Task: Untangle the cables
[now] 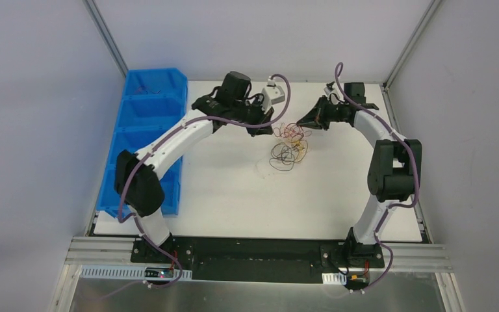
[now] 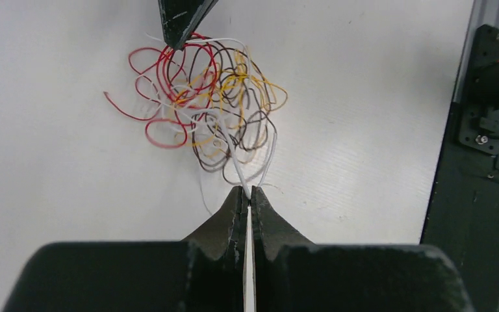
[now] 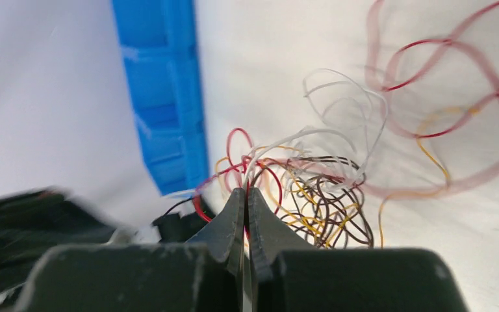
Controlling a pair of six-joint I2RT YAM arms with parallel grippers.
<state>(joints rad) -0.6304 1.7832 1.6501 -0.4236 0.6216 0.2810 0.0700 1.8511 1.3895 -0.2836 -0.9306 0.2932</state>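
Observation:
The cables (image 1: pixel 290 144) are a small tangle of thin red, orange-yellow, dark and white wires at the back middle of the white table. In the left wrist view the tangle (image 2: pixel 208 107) spreads just ahead of my left gripper (image 2: pixel 248 190), which is shut on a white wire at the tangle's near edge. My right gripper (image 3: pixel 244 190) is shut on a red wire on the opposite side of the tangle (image 3: pixel 318 188), which hangs lifted off the table. The right gripper's tip also shows in the left wrist view (image 2: pixel 179 23). In the top view the left gripper (image 1: pixel 264 129) and right gripper (image 1: pixel 301 122) flank the tangle.
A row of blue bins (image 1: pixel 146 123) runs along the table's left edge, also seen in the right wrist view (image 3: pixel 166 97). Grey walls enclose the table at the back and on both sides. A black frame rail (image 2: pixel 474 162) shows in the left wrist view.

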